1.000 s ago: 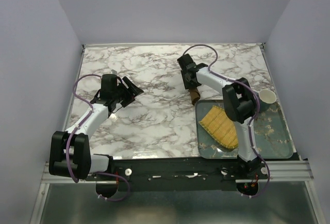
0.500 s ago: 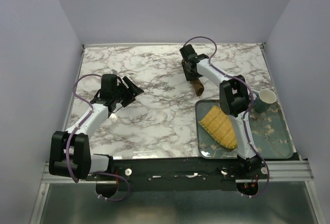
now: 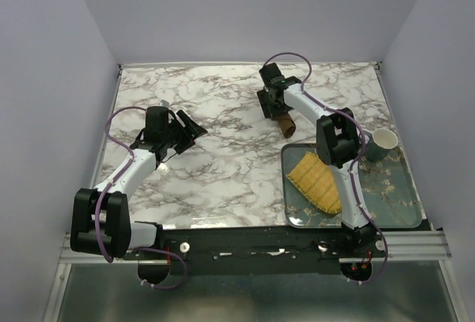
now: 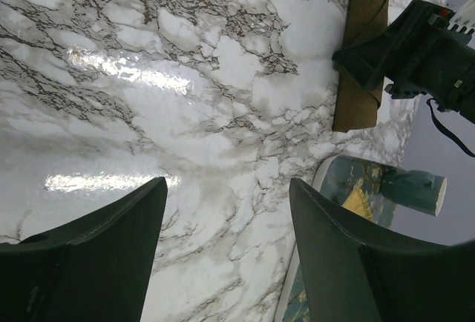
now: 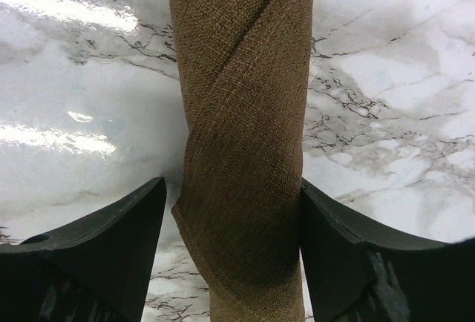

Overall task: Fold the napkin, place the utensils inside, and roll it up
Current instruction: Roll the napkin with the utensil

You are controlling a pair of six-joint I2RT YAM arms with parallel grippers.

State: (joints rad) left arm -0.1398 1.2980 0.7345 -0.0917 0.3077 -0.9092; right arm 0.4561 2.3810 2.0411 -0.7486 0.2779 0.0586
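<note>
The dark brown napkin [image 3: 286, 123] lies rolled into a tight tube on the marble table, just beyond the tray's far left corner. It also shows in the right wrist view [image 5: 241, 136] and in the left wrist view [image 4: 357, 110]. My right gripper [image 3: 273, 104] is low over the roll's middle and open, with its jaws on either side of the roll [image 5: 231, 263]. One finger [image 5: 356, 263] touches the cloth; the other stands a little apart. The fork is not visible. My left gripper [image 3: 191, 125] is open and empty above the table's left side [image 4: 226, 255].
A teal patterned tray [image 3: 386, 196] sits at the near right and holds a yellow woven bamboo mat [image 3: 318, 181]. A mug [image 3: 383, 142] stands at the tray's far right corner. The enclosure walls close off the table's far, left and right sides.
The right gripper has drawn back toward the far side. The rolled napkin has shifted away from the tray's corner and turned slightly. The left arm has not moved.
</note>
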